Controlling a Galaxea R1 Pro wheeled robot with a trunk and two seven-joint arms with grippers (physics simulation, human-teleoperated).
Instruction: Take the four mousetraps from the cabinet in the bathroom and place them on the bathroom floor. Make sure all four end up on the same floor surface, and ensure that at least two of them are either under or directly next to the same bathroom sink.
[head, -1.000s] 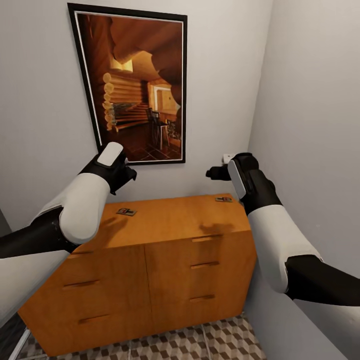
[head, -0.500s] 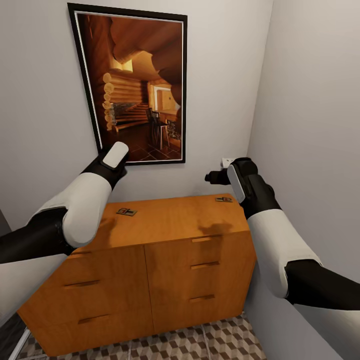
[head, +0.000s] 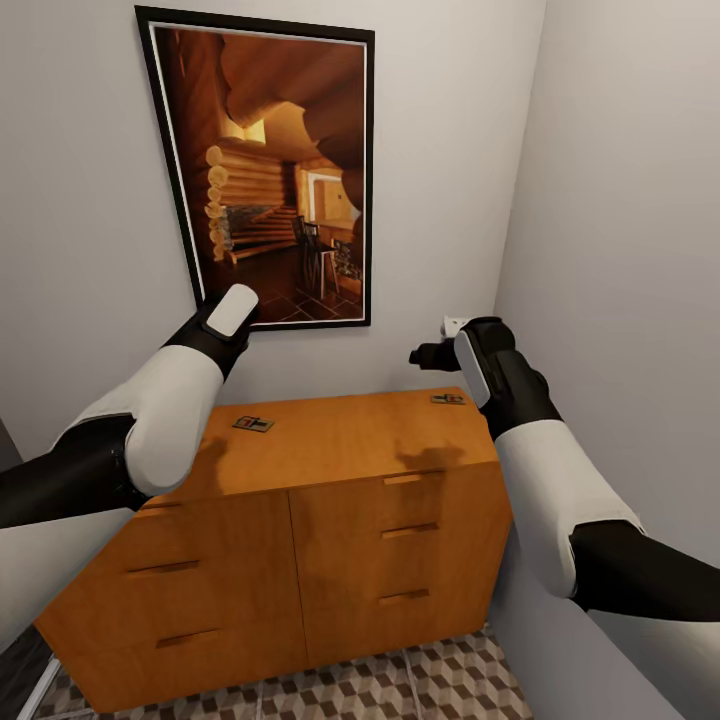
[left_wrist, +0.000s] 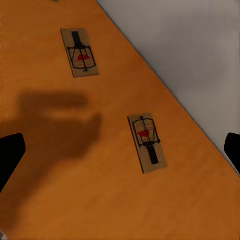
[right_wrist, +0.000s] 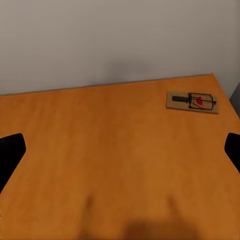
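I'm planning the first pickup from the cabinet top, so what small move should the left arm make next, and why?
Probably lower the left gripper onto the nearer mousetrap. The wrist view shows its fingertips spread wide, nothing between them, with that trap lying flat on the cabinet top roughly between them. A second mousetrap lies farther off. The gripper hangs well above the wood.

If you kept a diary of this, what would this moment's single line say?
arms: both raised over cabinet | left gripper: open | right gripper: open | mousetraps: on top, untouched

No readable text, labels, brands or numbers, none on any surface in view
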